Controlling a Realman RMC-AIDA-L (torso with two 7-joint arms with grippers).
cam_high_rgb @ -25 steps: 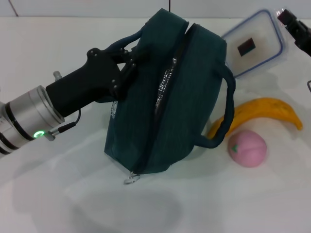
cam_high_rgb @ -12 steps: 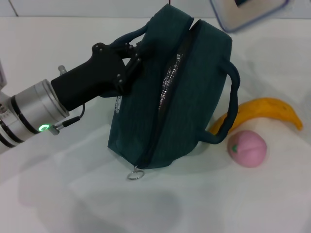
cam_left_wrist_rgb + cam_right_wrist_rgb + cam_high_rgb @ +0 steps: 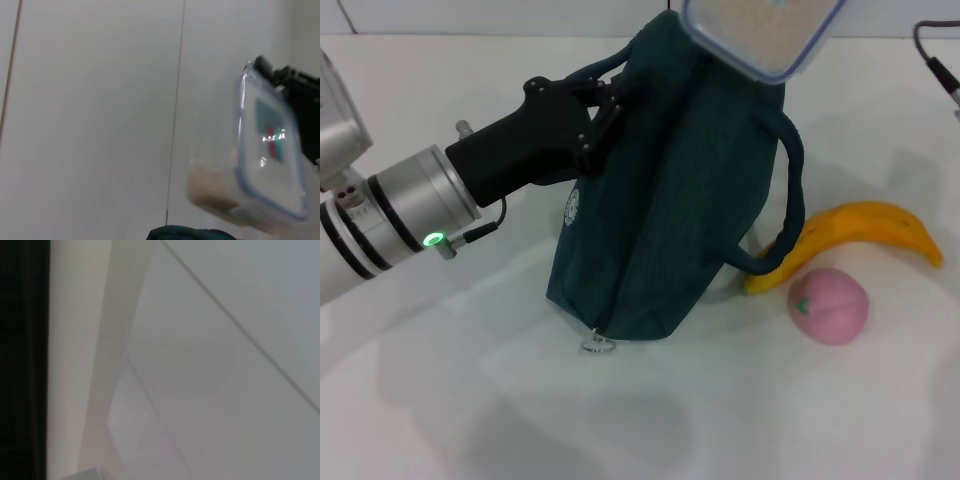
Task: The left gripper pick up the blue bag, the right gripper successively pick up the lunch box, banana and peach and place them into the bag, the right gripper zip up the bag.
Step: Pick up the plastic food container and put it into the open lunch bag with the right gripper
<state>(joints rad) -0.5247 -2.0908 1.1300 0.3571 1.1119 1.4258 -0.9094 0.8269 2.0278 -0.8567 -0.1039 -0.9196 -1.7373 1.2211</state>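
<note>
Support surface: plain white table [image 3: 440, 400], matte, w/ soft shadows. Items resting directly on it: blue bag [image 3: 670, 200], standing upright but tilted, bottom edge on the table near centre, zipper ring pull touching the surface at its lower corner. Banana [image 3: 855, 240] lies flat to the bag's right, one end just beside the bag's cord handle. Peach [image 3: 830, 305] sits just in front of banana, approx. touching it.
</note>
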